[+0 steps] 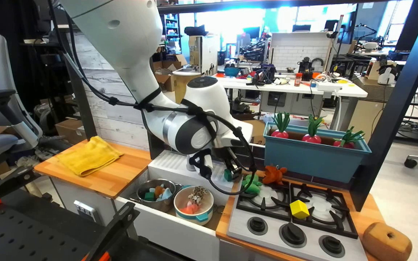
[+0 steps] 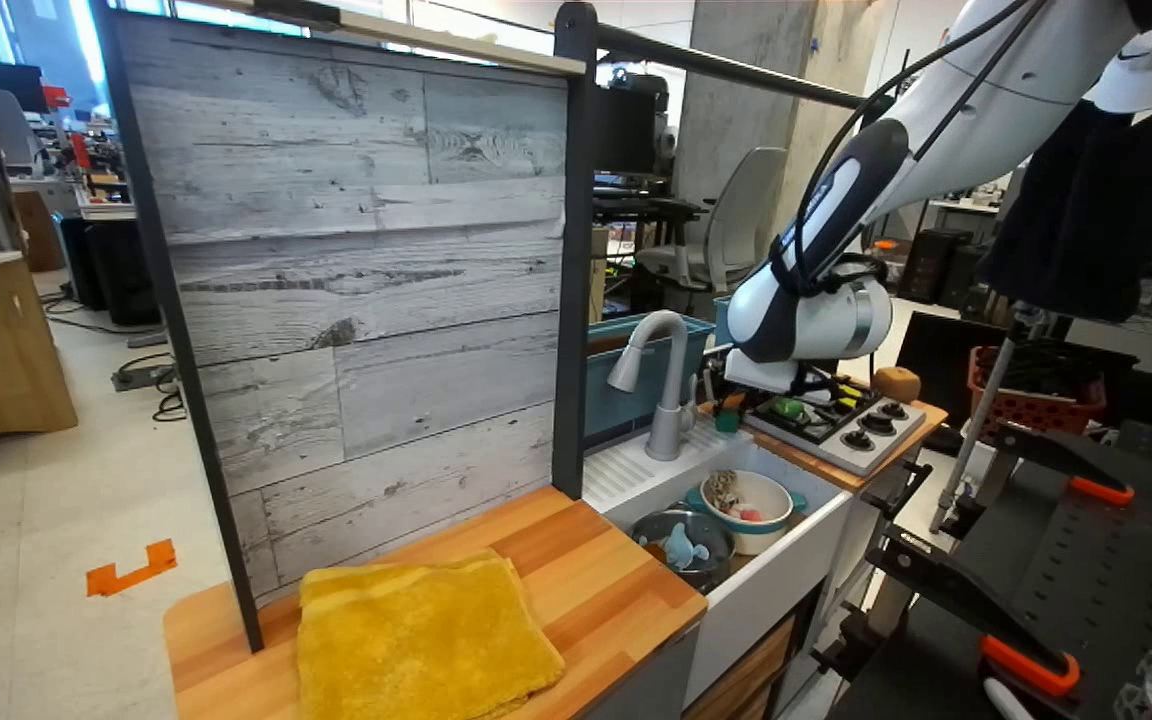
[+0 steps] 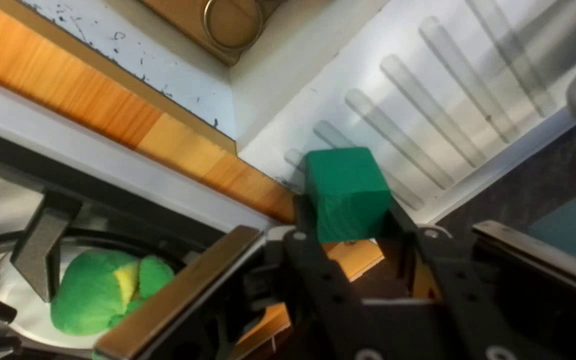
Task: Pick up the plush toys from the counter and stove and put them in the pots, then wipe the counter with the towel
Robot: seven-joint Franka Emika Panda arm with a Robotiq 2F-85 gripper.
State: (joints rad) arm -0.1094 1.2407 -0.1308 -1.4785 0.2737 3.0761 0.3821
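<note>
Claw [image 3: 353, 214] closed partway, with its fingertips [image 3: 304, 215] pressed to opposite sides of a green cube [image 3: 348, 172]; it has hold of the cube at the corner of the ribbed white sink ledge [image 3: 278, 132], right by the stove [image 1: 312, 241]. Whether the cube also touches the ledge, I cannot tell. On the stove, a green plush toy [image 1: 252, 185] lies over a burner on the sink side, just beside an orange plush toy [image 1: 274, 174] at the back edge, and a yellow cube [image 1: 299, 209] sits tilted on the grates. Past the stove's far side rests a brown soft block [image 1: 386, 242]. Down in the white sink [image 1: 172, 228], the steel pot [image 1: 162, 206] holds green, orange and pale blue pieces; next to it, the cream pot [image 2: 771, 495] holds a speckled toy [image 1: 197, 194] and a pink one. Across the sink from the stove, the yellow towel [image 1: 89, 156] lies folded on the bench [image 1: 134, 159]
</note>
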